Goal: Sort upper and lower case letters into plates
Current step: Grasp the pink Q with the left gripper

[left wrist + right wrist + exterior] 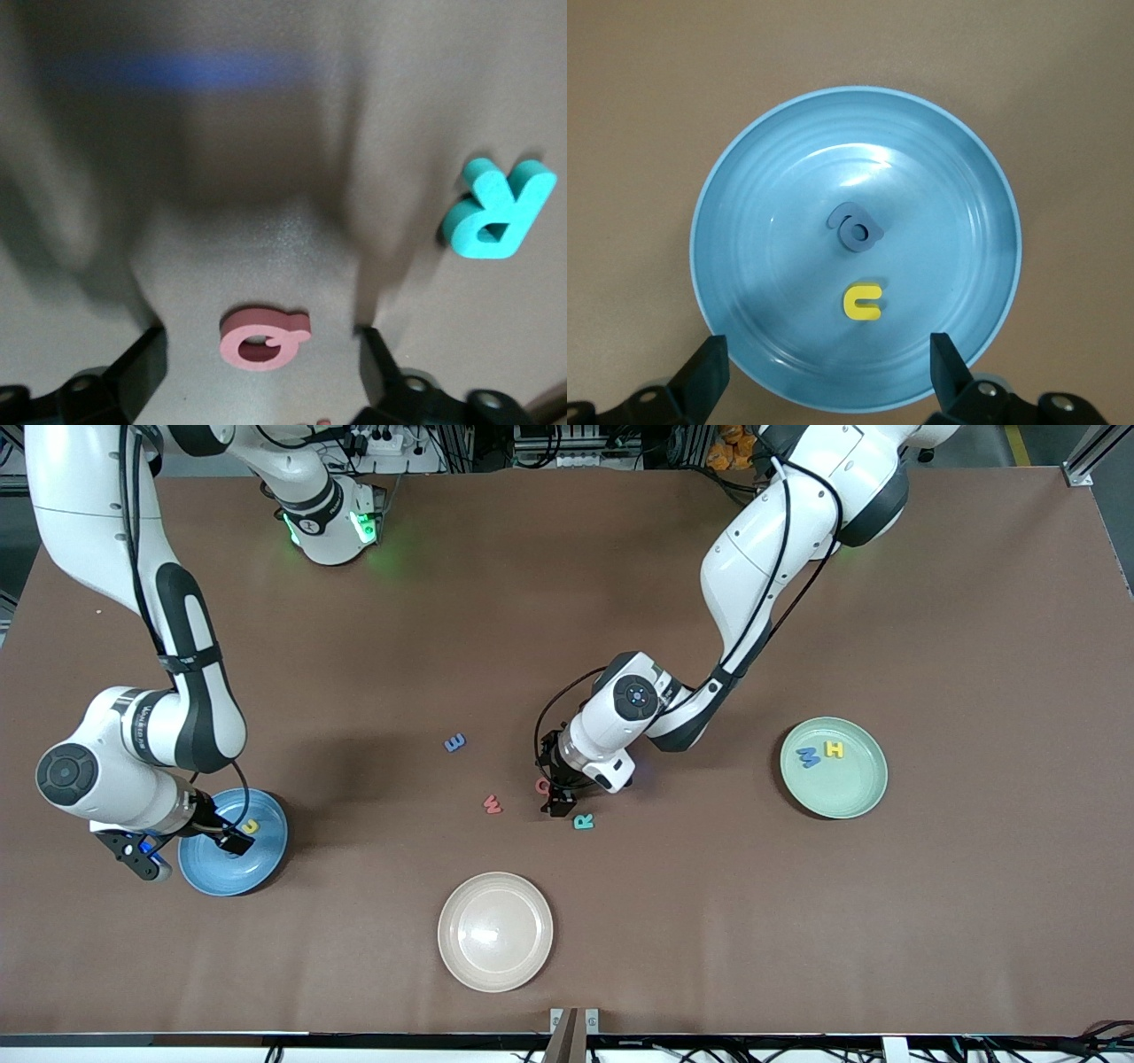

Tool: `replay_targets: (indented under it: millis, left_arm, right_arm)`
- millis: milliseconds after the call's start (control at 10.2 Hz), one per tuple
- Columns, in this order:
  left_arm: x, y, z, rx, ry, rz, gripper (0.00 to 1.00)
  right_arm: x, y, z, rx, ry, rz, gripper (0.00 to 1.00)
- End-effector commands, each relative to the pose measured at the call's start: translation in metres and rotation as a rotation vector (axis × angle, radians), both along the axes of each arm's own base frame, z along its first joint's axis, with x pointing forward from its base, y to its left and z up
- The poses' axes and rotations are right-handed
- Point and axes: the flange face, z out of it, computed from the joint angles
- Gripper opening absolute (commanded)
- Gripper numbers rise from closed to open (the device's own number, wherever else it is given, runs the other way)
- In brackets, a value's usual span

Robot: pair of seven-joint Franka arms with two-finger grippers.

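Blue plate [232,843] nr tabletop's right-arm end w/ yellow letter [862,302] + grey letter [856,227], right gripper [824,372] released above it, mint plate [834,767] toward left-arm end, left gripper [261,367] spread around pink letter [263,337] mid-table.

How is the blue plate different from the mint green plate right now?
The blue plate sits at the right arm's end of the table, the mint green plate at the left arm's end. The blue plate holds a yellow letter and a grey letter; the green one holds a blue M and a yellow H. The right end effector hangs over the blue plate; nothing hovers over the green. Both are round and shallow.
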Motion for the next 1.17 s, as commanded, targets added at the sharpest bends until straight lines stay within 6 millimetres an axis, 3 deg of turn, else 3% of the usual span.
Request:
replay_targets:
  millis: [0,293,684,1075]
  left_arm:
    - [0.002,0.001,-0.009,-0.004,0.011,0.016,0.71]
    - [0.002,0.003,-0.011,-0.003,0.014,0.019,0.61]
    - [0.003,0.004,-0.012,-0.004,0.017,0.022,0.54]
    - [0.006,0.007,-0.012,-0.004,0.018,0.030,0.43]
  right_arm:
    - [0.001,0.000,0.002,0.008,0.003,0.004,1.00]
    - [0.002,0.006,0.003,0.010,0.001,0.003,1.00]
    - [0.003,0.082,0.005,0.015,-0.008,-0.069,1.00]
    - [-0.006,0.139,0.006,0.013,0.018,-0.129,1.00]
